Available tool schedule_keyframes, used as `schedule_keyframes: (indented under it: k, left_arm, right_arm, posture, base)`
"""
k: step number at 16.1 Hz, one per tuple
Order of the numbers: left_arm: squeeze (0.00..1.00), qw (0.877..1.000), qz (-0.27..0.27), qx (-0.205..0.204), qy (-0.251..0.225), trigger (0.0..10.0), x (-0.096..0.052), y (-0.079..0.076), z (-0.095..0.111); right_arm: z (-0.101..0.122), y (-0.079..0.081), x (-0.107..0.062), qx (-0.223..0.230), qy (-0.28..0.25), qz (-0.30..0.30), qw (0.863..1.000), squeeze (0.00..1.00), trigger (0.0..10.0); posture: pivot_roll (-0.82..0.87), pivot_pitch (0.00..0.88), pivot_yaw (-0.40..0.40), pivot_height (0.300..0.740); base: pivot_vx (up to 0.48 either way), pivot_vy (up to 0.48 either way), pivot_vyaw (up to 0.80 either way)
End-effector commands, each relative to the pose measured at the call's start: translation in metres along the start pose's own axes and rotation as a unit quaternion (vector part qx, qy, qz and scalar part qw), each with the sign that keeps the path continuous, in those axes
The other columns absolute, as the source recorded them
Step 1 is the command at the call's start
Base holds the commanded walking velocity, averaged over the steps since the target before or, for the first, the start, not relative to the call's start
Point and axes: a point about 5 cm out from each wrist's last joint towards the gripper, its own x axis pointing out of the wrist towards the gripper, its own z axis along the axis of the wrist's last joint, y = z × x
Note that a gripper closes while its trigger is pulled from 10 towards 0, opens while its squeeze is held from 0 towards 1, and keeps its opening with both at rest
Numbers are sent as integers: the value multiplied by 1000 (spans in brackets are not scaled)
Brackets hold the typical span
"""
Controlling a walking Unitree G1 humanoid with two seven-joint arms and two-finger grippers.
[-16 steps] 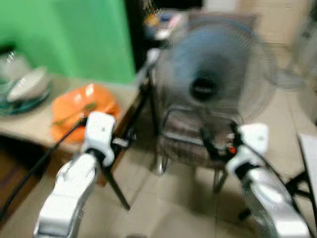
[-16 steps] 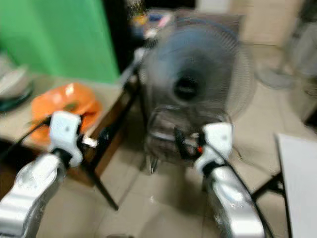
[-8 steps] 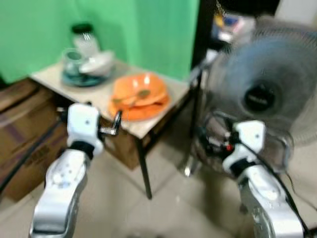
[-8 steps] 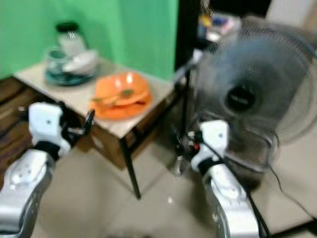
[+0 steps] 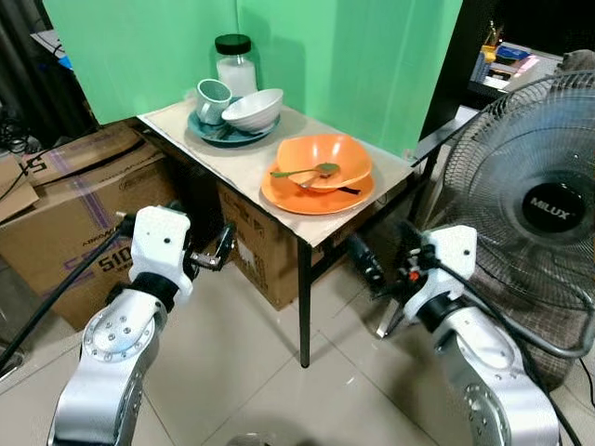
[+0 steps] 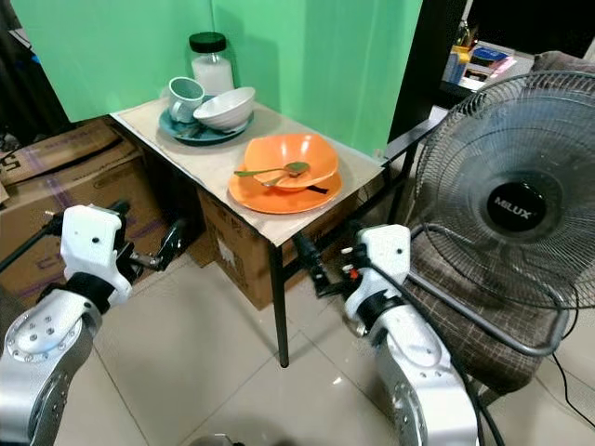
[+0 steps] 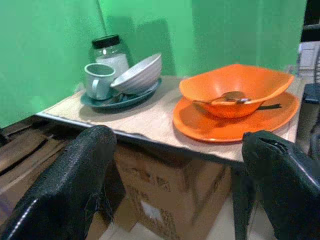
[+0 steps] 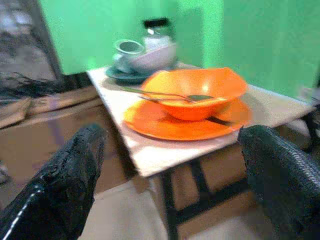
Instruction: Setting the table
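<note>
A small beige-topped table (image 5: 232,160) stands ahead against a green backdrop. On its near end sits an orange bowl (image 5: 321,158) on an orange plate (image 5: 316,195), with a spoon (image 5: 305,172) resting across the bowl. Farther back, a teal plate (image 5: 228,134) carries a tilted white bowl (image 5: 253,109) and a teal mug (image 5: 213,98); a black-lidded jar (image 5: 234,63) stands behind. My left gripper (image 7: 177,150) is open and empty, in front of the table and higher than its top. My right gripper (image 8: 172,145) is open too, in front of the table and higher than its top, pointing ahead.
A large standing fan (image 5: 539,204) rises close on my right, in front of a chair with a plaid seat (image 6: 483,325). Cardboard boxes (image 5: 65,195) are stacked under and left of the table. Tiled floor (image 5: 242,372) lies between me and the table.
The camera has swung left: the fan slid from the centre to the right and the table came to the middle. The blur has cleared. Both arms keep their raised pose.
</note>
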Motion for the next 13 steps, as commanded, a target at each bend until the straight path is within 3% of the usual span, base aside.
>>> schedule_keyframes:
  k: [1,5,13]
  left_arm:
    - [1000,1000,1,1,1,10000,2,3,2]
    - [1000,1000,-9,9,-1,10000,7,6,6]
    - [1000,1000,-5,5,10,10000,3,4,1]
  right_arm:
    - [2,-4,3,-2,-3,-12,1000,1000,10000]
    - [7,1,12,-27,-2,-4,1000,1000,10000]
    - [7,6,20,-27,5,23,999,1000,10000]
  posture:
    - [106,0,18,740]
    - [113,0,9,740]
    - [134,0,-6,740]
  base:
    - [274,0,800]
    - [278,0,198]
    - [278,0,0]
